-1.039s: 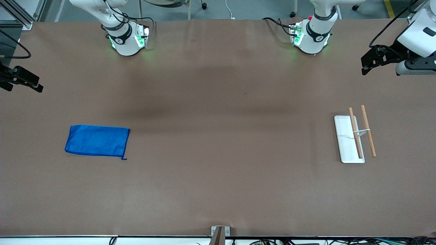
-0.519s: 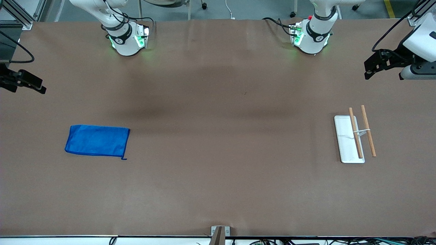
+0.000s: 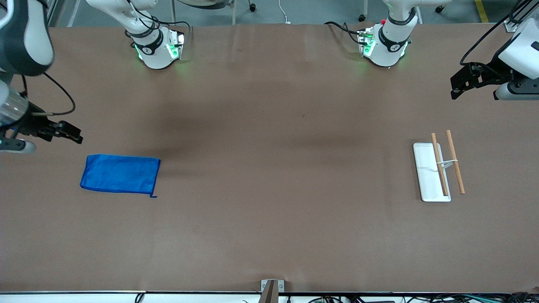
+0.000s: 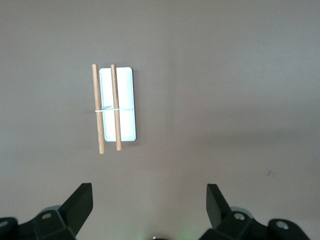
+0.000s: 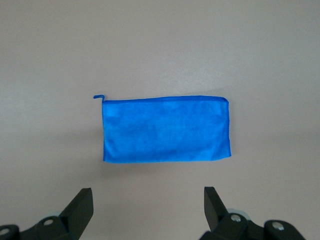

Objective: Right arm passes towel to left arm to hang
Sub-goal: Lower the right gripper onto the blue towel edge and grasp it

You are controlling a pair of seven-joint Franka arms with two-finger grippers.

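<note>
I see the towel [image 3: 120, 174] lying flat and folded on the table [image 3: 269, 219] toward the right arm's end. My right hand [image 3: 69, 133] hangs above the table just beside it, jaws wide and empty. The left hand [image 3: 459, 86] waits, also wide, near the white rack [image 3: 428, 172] with two wooden rods [image 3: 454, 162].

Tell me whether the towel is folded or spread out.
Cannot tell: the towel lies flat as a neat rectangle on the table; no layers show.

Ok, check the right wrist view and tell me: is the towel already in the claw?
No, the towel lies flat on the table, apart from the open right claw.
</note>
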